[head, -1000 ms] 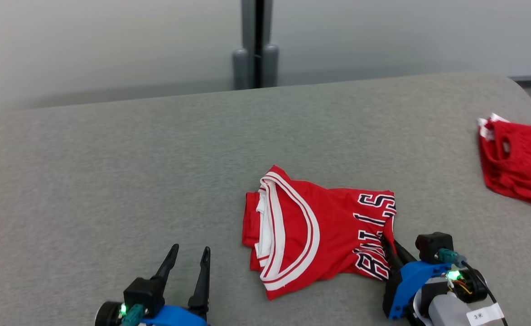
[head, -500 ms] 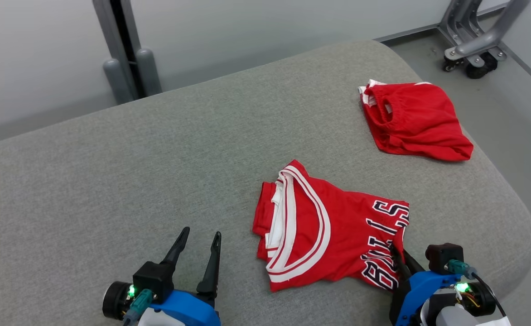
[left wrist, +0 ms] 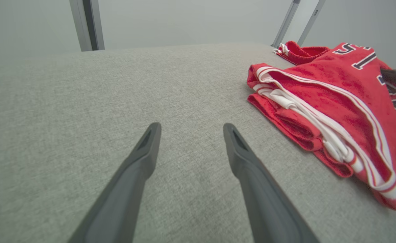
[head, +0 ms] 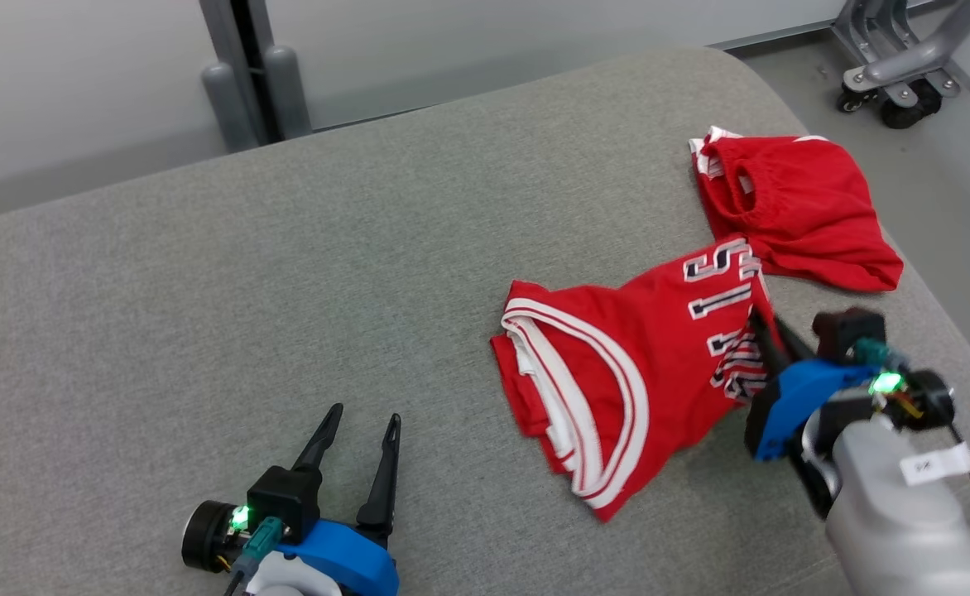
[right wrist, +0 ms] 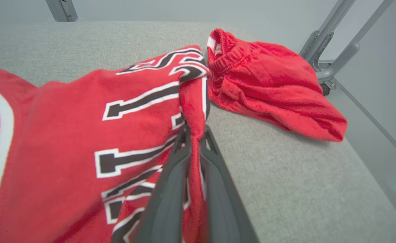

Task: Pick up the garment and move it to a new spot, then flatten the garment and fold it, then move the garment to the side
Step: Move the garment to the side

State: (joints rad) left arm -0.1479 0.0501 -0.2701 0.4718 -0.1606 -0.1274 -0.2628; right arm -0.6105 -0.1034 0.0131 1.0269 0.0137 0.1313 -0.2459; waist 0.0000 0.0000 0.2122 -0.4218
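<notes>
Jaws of the right gripper (right wrist: 194, 133) are pinching shut on the lettered edge of the folded red jersey (head: 617, 389), its soft, light bulk draping leftward from them onto the grey cushion (head: 286, 273), probably unfolding unless all layers are gripped; jaws of the left gripper (head: 365, 414) are standing wide, empty.

A grey fabric-covered surface (head: 204, 273) with a rounded corner is seen across most of the head view. A pair of red shorts (head: 816, 219), loosely folded with the elastic waistband turned toward ten o'clock, is laid on it at two o'clock, near the edge. A dark upright post (head: 247, 58), flanked by grey cylinders (head: 220, 103), is set behind the surface at eleven o'clock. A metal frame on castors (head: 899, 62) is stood on the grey floor (head: 957, 199) at one o'clock.
</notes>
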